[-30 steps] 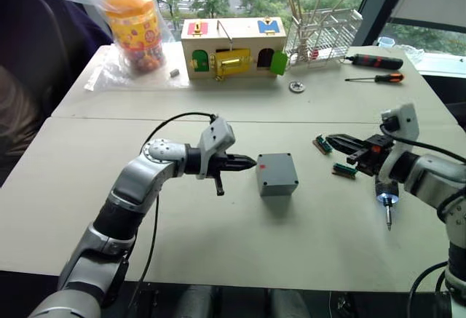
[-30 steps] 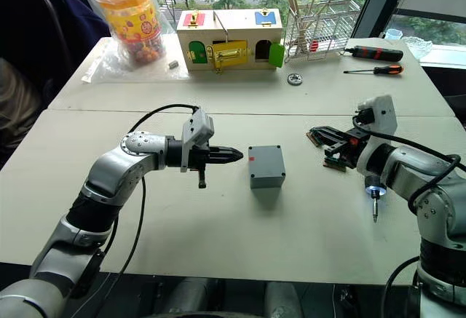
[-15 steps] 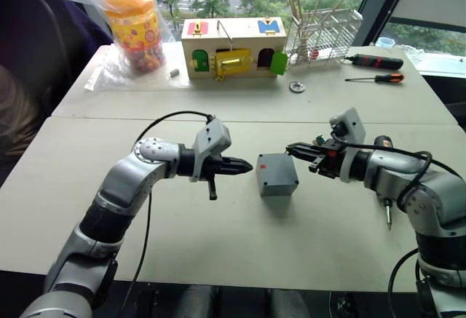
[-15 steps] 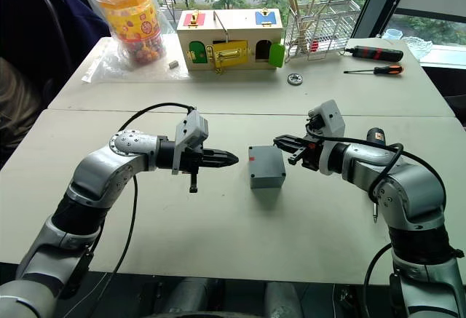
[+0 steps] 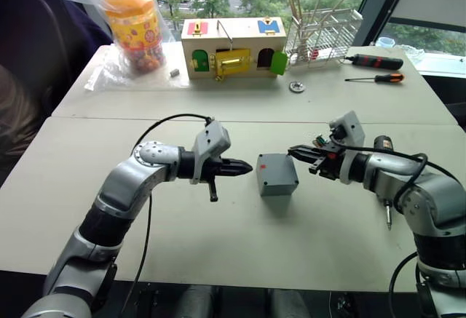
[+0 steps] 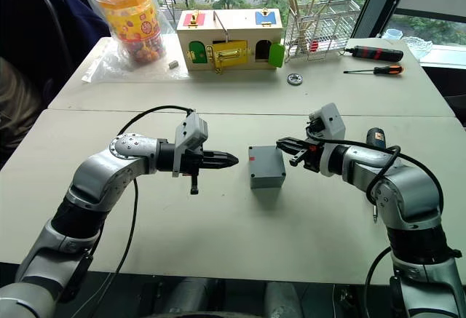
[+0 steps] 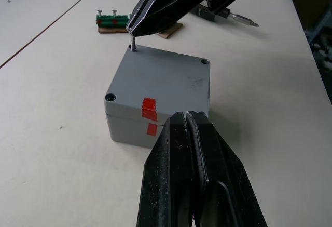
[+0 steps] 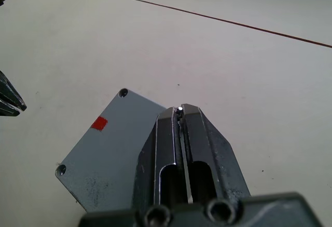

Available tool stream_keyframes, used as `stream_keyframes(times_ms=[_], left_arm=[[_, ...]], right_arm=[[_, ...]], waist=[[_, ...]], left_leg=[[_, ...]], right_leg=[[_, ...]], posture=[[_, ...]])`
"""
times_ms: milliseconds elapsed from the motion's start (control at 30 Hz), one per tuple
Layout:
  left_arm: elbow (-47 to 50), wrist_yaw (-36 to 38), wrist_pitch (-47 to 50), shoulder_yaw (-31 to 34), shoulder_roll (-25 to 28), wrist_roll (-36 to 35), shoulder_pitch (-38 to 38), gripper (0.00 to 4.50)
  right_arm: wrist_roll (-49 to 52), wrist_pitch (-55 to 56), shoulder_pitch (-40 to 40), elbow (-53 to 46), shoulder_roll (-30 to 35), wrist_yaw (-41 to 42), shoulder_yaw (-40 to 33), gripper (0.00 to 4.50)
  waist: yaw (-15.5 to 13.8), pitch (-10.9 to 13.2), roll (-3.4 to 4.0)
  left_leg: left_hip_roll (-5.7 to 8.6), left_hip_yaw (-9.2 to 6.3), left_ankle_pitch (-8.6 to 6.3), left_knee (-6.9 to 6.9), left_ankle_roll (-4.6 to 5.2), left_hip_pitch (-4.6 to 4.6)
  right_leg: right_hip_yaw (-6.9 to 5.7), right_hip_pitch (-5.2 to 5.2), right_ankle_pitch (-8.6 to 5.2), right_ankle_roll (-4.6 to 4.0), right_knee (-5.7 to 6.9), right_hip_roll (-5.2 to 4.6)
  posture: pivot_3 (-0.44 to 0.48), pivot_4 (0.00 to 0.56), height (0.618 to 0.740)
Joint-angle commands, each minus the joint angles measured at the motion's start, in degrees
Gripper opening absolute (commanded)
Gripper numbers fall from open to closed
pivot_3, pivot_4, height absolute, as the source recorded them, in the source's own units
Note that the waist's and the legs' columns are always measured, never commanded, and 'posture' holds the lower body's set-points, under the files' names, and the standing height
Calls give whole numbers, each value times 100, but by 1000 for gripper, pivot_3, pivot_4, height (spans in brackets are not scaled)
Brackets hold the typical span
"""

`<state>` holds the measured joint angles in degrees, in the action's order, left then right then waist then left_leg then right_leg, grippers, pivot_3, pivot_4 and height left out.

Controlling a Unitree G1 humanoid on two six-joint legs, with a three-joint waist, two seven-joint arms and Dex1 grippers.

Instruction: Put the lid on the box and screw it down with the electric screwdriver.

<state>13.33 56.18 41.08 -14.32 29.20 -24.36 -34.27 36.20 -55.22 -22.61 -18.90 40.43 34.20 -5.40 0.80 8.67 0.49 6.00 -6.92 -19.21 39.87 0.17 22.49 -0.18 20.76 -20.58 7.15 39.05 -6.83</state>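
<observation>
The grey box (image 5: 277, 176) stands in the middle of the near table with the lid (image 7: 161, 76) lying on top of it; red tape (image 7: 149, 109) crosses the seam. My right gripper (image 5: 293, 150) is shut on a small screw (image 7: 133, 44), held upright at one corner hole of the lid. From the other side my left gripper (image 5: 247, 166) points at the box, shut and empty, its tips just short of the box's side. Behind my right forearm the black electric screwdriver (image 5: 381, 144) lies on the table.
On the far table stand a wooden box with coloured doors (image 5: 231, 47), a bagged jar (image 5: 135, 23), a wire rack (image 5: 324, 30) and two hand screwdrivers (image 5: 375, 61). A green terminal block (image 7: 113, 20) lies on the table beyond the box.
My right gripper has swung in from the right to the lid's corner and now holds there. My left gripper stays beside the box, barely shifted.
</observation>
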Motion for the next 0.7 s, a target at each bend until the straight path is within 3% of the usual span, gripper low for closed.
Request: stream_keyframes(times_ms=[33, 700], left_arm=[[169, -11, -36, 82, -11, -74, -56, 0], [124, -38, -72, 39, -85, -39, -38, 0]], right_arm=[[6, 40, 26, -173, 33, -26, -179, 31], [-144, 170, 73, -45, -62, 36, -21, 31]], waist=[[-1, 0, 0], [-4, 0, 0]], left_leg=[[0, 0, 0, 0, 0, 0], [1, -1, 0, 0, 0, 0]], right_leg=[[0, 0, 0, 0, 0, 0], [0, 0, 0, 0, 0, 0]], posture=[[0, 150, 740], [0, 150, 740]])
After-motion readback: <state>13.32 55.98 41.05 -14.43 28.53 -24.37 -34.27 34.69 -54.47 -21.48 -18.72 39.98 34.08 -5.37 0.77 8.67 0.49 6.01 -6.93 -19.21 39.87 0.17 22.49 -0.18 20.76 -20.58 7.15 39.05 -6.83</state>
